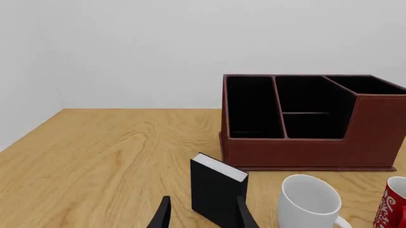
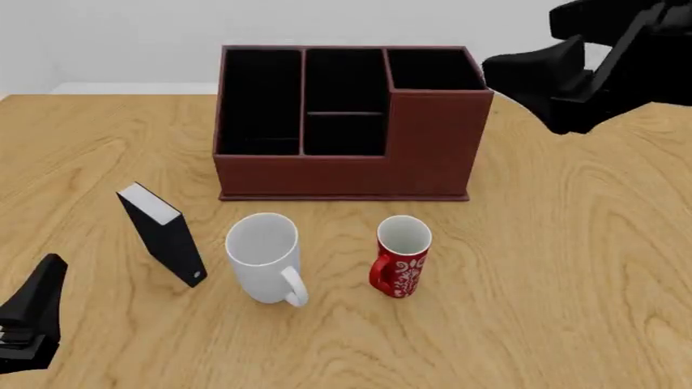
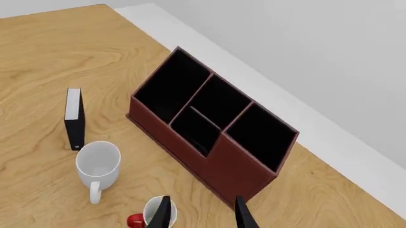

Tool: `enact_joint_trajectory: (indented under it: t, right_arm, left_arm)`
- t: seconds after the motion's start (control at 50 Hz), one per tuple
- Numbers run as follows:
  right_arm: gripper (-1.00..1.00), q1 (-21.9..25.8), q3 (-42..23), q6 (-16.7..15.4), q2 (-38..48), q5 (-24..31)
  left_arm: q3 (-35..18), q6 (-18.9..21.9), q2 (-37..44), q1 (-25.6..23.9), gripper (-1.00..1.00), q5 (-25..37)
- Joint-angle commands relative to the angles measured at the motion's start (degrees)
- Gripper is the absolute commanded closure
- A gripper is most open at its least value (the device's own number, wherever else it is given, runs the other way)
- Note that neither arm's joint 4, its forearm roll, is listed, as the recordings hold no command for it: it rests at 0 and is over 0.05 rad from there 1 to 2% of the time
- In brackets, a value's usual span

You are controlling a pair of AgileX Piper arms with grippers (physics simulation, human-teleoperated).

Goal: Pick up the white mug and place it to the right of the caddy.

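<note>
Near of the caddy (image 2: 343,154), white mug (image 2: 264,258) upright, untouched; left gripper (image 1: 201,214) and right gripper (image 3: 198,213) both spread, empty.

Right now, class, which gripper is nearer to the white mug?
Left. The left gripper sits low beside the table's near left edge, past the black box from the white mug. The right gripper hangs high above the caddy's right end.

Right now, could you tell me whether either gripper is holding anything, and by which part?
Nothing is held. The left gripper and right gripper are both open and empty; the white mug stands untouched on the table.
</note>
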Motion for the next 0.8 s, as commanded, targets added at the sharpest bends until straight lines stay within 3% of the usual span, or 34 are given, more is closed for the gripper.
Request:
enact_joint_trajectory:
  t: [0.02,0.18,0.28,0.8]
  right_arm:
    - [-1.0,1.84,-2.47,0.7,5.11,2.49]
    - [-1.0,3.13,-4.47,1.55,9.34,4.85]
    - [-1.0,5.62,-6.54,3.93,12.41,5.66]
    - [-1.0,13.13,-7.31,8.21,25.28,2.72]
  left_arm:
    - [0.0,0.0,0.0,0.0,-1.0,0.0]
    - [0.0,0.0,0.0,0.0,-1.0,0.0]
    - [0.0,0.0,0.0,0.0,-1.0,0.0]
    - [0.0,0.0,0.0,0.0,-1.0,0.0]
